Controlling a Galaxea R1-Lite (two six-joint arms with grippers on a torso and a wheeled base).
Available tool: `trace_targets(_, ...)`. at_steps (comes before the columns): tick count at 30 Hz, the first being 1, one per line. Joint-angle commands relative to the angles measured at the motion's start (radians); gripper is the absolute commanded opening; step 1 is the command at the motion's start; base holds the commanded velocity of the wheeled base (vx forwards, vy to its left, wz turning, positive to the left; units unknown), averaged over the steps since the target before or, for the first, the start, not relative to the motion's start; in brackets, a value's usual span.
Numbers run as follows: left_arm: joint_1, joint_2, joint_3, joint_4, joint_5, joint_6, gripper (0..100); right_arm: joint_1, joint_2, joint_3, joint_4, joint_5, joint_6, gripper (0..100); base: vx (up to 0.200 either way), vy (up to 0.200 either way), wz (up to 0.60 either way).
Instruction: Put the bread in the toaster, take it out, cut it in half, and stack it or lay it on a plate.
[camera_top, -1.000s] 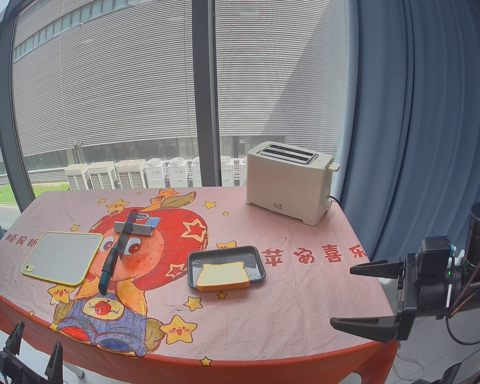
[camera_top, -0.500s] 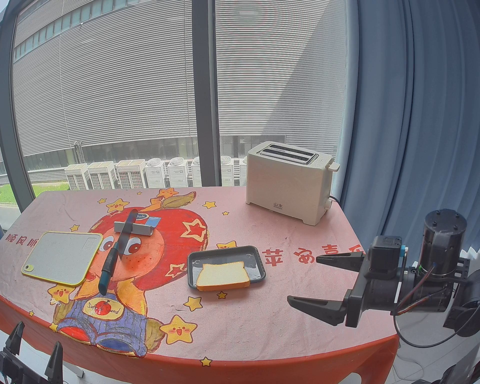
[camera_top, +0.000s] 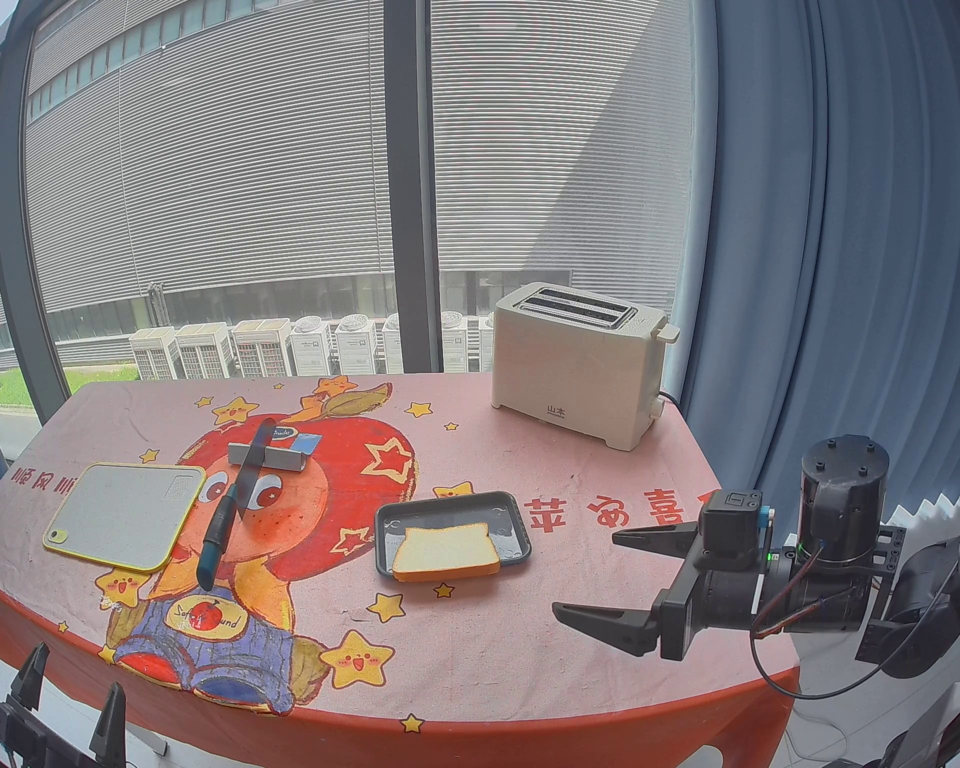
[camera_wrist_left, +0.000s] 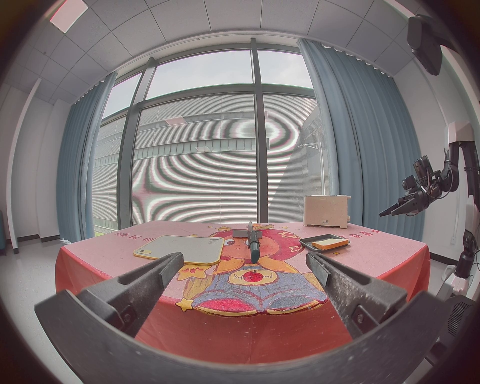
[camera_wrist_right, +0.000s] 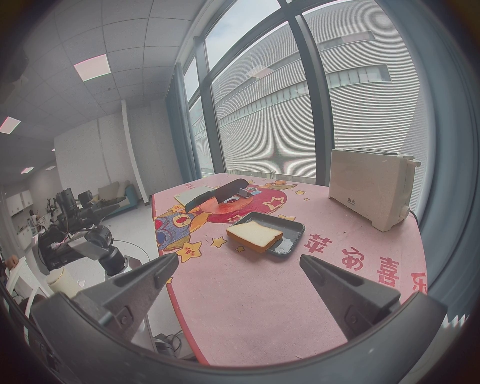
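Now the right pincer (camera_top: 585, 572) hangs wide open over the table's near right corner, well apart from the bread (camera_top: 445, 552), which lies flat in a dark tray (camera_top: 452, 506) mid-table. The left pincer (camera_top: 75, 680), low off the near left edge, is spread wide too. The slice looks light, soft and easily crushed, so a gentle pinch across one edge seems wisest. The toaster (camera_top: 575, 360) stands far right, slots up. A knife (camera_top: 222, 520) and cutting board (camera_top: 125, 512) lie left on the printed pink cloth (camera_top: 500, 640), with a window (camera_top: 220, 150) and blue curtain (camera_top: 830, 250) behind.
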Motion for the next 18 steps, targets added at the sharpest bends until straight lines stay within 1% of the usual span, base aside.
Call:
trace_targets(1, 0.000, -0.016, 0.018, 0.000, 0.000, 0.000, 100, 0.003, 0.015, -0.013, 0.000, -0.007, 0.014, 100, 0.000, 0.000, 0.00)
trace_targets(8, 0.000, -0.016, 0.018, 0.000, 0.000, 0.000, 100, 0.007, 0.038, -0.037, -0.002, -0.002, 0.063, 100, 0.000, 0.000, 0.00)
trace_targets(10, 0.000, -0.016, 0.018, 0.000, 0.000, 0.001, 100, 0.007, 0.041, -0.048, 0.000, -0.002, 0.089, 100, 0.000, 0.000, 0.00)
trace_targets(11, 0.000, -0.016, 0.018, 0.000, 0.000, 0.001, 100, 0.007, 0.043, -0.049, 0.000, -0.002, 0.092, 100, 0.000, 0.000, 0.00)
trace_targets(12, 0.000, -0.016, 0.018, -0.002, 0.000, 0.000, 100, 0.007, 0.051, -0.057, 0.000, -0.001, 0.129, 100, 0.000, 0.000, 0.00)
trace_targets(14, 0.000, -0.016, 0.018, 0.000, 0.000, 0.001, 100, 0.005, 0.051, -0.060, 0.000, 0.004, 0.152, 100, 0.000, 0.000, 0.00)
trace_targets(15, 0.000, -0.016, 0.018, 0.000, 0.000, 0.000, 100, 0.005, 0.051, -0.060, 0.000, 0.005, 0.154, 100, 0.000, 0.000, 0.00)
trace_targets(16, 0.000, -0.016, 0.018, -0.002, 0.000, 0.000, 100, 0.007, 0.054, -0.066, 0.001, 0.007, 0.177, 100, 0.000, 0.000, 0.00)
trace_targets(18, 0.000, -0.016, 0.018, 0.000, 0.000, 0.000, 100, 0.008, 0.061, -0.069, 0.001, 0.008, 0.195, 100, 0.000, 0.000, 0.00)
